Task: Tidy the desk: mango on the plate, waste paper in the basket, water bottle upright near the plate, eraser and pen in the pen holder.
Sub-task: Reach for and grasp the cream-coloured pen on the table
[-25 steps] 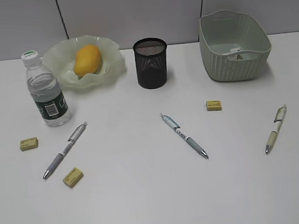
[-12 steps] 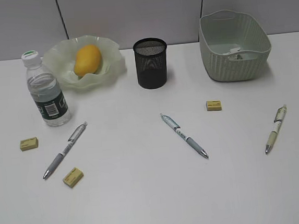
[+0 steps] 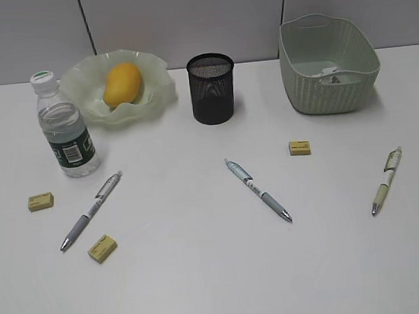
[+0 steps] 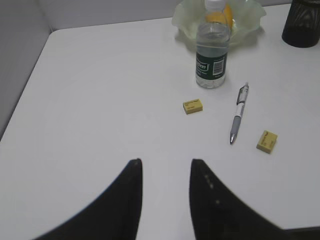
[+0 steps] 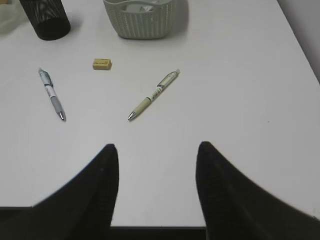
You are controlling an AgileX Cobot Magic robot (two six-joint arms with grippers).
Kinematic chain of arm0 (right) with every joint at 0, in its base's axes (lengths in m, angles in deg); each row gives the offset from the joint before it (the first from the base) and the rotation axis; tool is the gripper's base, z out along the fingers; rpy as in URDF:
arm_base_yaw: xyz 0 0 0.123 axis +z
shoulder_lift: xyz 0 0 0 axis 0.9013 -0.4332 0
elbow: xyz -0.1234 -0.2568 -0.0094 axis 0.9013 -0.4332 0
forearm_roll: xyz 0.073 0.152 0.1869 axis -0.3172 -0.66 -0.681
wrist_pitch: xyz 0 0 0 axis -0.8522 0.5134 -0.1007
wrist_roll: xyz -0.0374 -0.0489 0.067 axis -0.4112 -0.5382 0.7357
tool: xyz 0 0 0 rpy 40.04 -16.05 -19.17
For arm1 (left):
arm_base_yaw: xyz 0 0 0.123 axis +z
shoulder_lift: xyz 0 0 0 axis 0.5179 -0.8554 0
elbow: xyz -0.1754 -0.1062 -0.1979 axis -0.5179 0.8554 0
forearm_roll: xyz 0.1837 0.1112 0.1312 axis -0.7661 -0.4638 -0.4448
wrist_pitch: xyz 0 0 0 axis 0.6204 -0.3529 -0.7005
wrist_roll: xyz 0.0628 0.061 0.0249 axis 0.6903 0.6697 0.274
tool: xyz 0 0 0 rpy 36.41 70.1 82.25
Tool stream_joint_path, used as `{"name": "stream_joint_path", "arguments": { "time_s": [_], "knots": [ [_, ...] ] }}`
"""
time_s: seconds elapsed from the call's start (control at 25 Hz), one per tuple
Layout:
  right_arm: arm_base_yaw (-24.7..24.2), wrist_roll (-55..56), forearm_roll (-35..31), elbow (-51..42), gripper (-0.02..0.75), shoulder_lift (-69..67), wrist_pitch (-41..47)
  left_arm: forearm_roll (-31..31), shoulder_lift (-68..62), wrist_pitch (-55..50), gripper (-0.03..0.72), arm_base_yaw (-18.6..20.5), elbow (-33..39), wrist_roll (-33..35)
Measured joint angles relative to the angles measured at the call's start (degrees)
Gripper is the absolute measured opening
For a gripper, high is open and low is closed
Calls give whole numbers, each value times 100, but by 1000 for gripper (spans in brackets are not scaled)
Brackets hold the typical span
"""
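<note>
— Black jaws on both sides, and nothing between either pair. The left gripper [image 4: 164, 167] stands parted with a narrow gap over bare surface [image 4: 100, 90]; the right gripper [image 5: 157, 152] stands parted wider, also holding nothing.

— What lies closest to them?

— Ahead of the left jaws: an eraser [image 4: 193, 106], a grey-grip pen [image 4: 239, 113] and a second eraser [image 4: 266, 141]. Ahead of the right: a green-bodied pen [image 5: 153, 94], then a blue-grip pen [image 5: 52, 94] and a third eraser [image 5: 102, 63].

— And the finished parts?

— The mango [image 3: 122, 84] sits in the plate [image 3: 86, 83]. The water bottle [image 3: 63, 127] stands upright just beside it. Something pale lies in the basket [image 3: 330, 87]; probably the waste paper, though it is too small to be sure. The pen holder [image 3: 211, 88] looks empty, so my guess is pens and erasers remain.

— Risks?

— The pens lie flat, so jaws closing across one could roll it away. The left pen's upper end lies near the bottle, and a careless reach could tip it. The erasers are low, so a descent that stops high would close on nothing.

— Arm pose?

— Both arms are out of the exterior view, pulled back at the near edge, wrists angled down across the surface.
</note>
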Motion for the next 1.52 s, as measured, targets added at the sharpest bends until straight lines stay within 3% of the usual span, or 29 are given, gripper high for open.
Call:
{"name": "stream_joint_path", "arguments": {
  "time_s": [0.36,0.6,0.72,1.12,1.52],
  "knots": [
    [0,57,-146,645,404,-2034,-348,0,0,0,257,0,0,0],
    [0,197,-170,1123,404,-3315,-470,0,0,0,425,0,0,0],
    [0,470,-195,1497,404,-4100,-470,0,0,0,459,0,0,0],
    [0,774,-211,3268,404,-6569,166,0,0,0,468,0,0,0],
    [0,2161,-20,4826,404,-8700,1014,0,0,0,468,0,0,0]
  ]
}}
